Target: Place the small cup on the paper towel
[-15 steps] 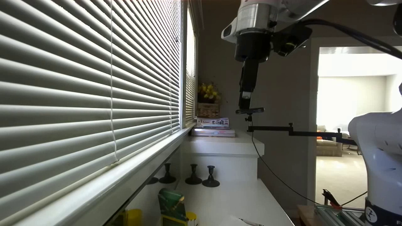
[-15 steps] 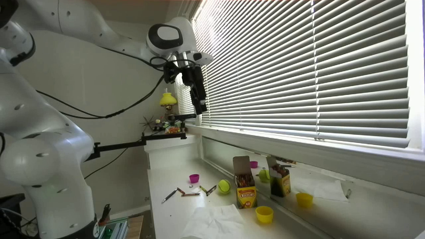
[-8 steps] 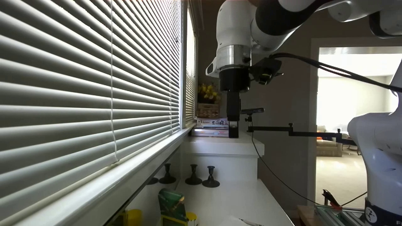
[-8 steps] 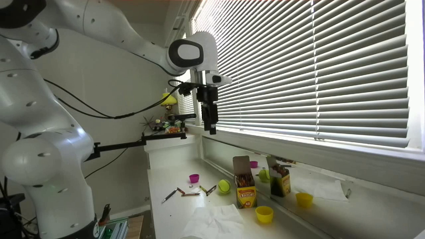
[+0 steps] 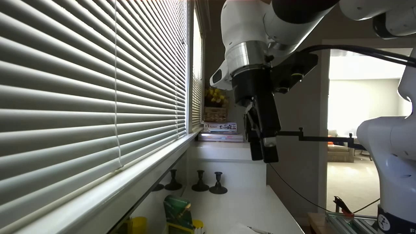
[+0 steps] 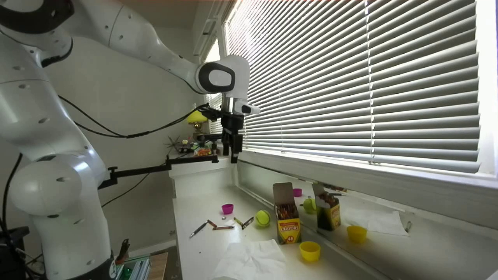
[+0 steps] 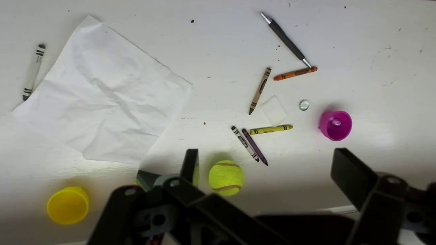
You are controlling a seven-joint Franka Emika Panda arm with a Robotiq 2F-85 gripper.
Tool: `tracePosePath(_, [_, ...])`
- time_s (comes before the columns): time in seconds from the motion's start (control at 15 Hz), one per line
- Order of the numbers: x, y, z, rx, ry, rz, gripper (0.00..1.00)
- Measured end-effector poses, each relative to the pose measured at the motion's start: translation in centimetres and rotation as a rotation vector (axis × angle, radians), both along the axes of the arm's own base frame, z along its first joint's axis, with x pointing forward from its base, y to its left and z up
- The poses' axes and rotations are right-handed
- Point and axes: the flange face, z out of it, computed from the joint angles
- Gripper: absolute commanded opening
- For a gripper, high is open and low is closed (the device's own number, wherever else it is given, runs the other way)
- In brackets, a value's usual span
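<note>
The small cup (image 6: pixel 227 209) is bright magenta-pink and stands upright on the white counter. In the wrist view the cup (image 7: pixel 328 126) is at the right, its mouth facing up, beyond the right fingertip. The paper towel (image 7: pixel 112 98) is a white, creased sheet lying flat at the left of the wrist view; it also shows near the front of the counter in an exterior view (image 6: pixel 251 258). My gripper (image 7: pixel 265 156) is open and empty, with its fingers wide apart. In both exterior views the gripper (image 6: pixel 230 156) (image 5: pixel 264 159) hangs well above the counter, pointing down. The cup is hidden in an exterior view.
A tennis ball (image 7: pixel 226 178), several crayons (image 7: pixel 271 129), a pen (image 7: pixel 286 39) and a glass bead (image 7: pixel 304 104) lie on the counter. A yellow cup (image 6: pixel 310 251) and a crayon box (image 6: pixel 288 229) stand by the mirrored back wall, below window blinds (image 6: pixel 350 77). Candlesticks (image 5: pixel 218 185) stand farther off.
The arm came down over the counter, then shifted sideways slightly. The gripper has turned, and both fingers now show apart. The small cup and paper towel have not moved.
</note>
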Motion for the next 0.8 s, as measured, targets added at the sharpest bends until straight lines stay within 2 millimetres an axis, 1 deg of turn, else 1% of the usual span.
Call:
tracePosePath(0.2, [0.3, -0.4, 0.0, 0.001, -0.001, -0.010, 1.00])
tracePosePath(0.33, [0.7, -0.5, 0.9, 0.006, -0.019, -0.015, 1.00])
tracePosePath(0.47, [1.6, 0.4, 2.1, 0.014, -0.056, -0.003, 1.00])
tracePosePath(0.6, [3.1, 2.8, 3.0, 0.023, -0.092, 0.033, 1.00])
tracePosePath(0.73, [4.5, 6.0, 2.9, 0.018, -0.098, 0.093, 1.00])
tracePosePath(0.8, [5.2, 7.7, 2.5, 0.011, -0.094, 0.126, 1.00])
